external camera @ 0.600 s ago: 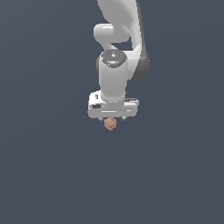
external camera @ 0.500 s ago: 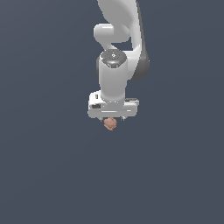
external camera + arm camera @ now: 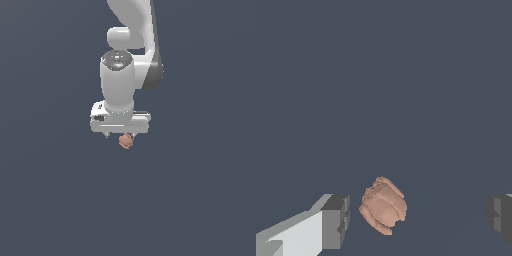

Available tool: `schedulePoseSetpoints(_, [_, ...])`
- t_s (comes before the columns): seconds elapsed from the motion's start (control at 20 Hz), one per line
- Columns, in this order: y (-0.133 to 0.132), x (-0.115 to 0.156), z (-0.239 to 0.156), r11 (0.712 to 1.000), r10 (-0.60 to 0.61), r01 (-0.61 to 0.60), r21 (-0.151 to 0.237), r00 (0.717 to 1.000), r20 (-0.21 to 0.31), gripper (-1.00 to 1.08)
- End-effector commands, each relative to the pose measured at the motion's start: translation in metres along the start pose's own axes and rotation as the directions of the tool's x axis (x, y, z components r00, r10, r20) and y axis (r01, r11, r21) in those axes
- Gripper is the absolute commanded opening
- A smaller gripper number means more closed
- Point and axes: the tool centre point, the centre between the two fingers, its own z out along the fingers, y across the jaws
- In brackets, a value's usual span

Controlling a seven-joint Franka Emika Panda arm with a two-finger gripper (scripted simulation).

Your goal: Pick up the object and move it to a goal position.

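A: Where do we stand on the object [image 3: 383, 205]?

B: It sits between the jaws, much nearer one finger than the other. Wrist view shows a thin gap on the near side and a wide gap on the far side. Nothing touching it.

A: So the gripper [image 3: 120, 135] isn't holding anything?

B: Correct. Jaws spread wide, nothing in them. In the exterior view the lump pokes out just below the fingertips, off-centre under the palm.

A: Is it low enough to close?

B: We can't say for sure. The exterior view shows the fingertips just below the hand body, but the wrist view gives no clean read on height. Our guess is the fingers are still too high above it.

A: How will it handle?

B: We'd judge it light: it's tiny next to the hand. Looks rigid, knobbly, several rounded lobes. Irregular surface means the pads land on bumps, not flats, so it may twist or squirt out as we close.

A: Where do we grip?

B: Across the fattest part of the lump, mid-body, pads on opposite lobes. We'd centre the jaws on it first; otherwise the near finger hits early and shoves it sideways before the far one arrives.
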Motion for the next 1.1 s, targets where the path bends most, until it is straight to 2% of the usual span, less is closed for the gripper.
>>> schedulePoseSetpoints(0.0, [0.001,0.001,-0.001,1.000,0.001,-0.001,-0.001,1.000,-0.002,1.00])
schedulePoseSetpoints(0.3, [-0.001,-0.002,0.003,1.000,0.025,-0.025,0.001,1.000,0.001,1.00])
schedulePoseSetpoints(0.65, [-0.005,-0.011,0.017,0.993,0.117,-0.117,0.006,0.993,0.006,1.00])
schedulePoseSetpoints(0.85, [-0.008,-0.019,0.028,0.980,0.200,-0.200,0.008,0.980,0.011,1.00])
schedulePoseSetpoints(1.05, [-0.012,-0.030,0.042,0.953,0.301,-0.301,0.009,0.953,0.018,1.00])
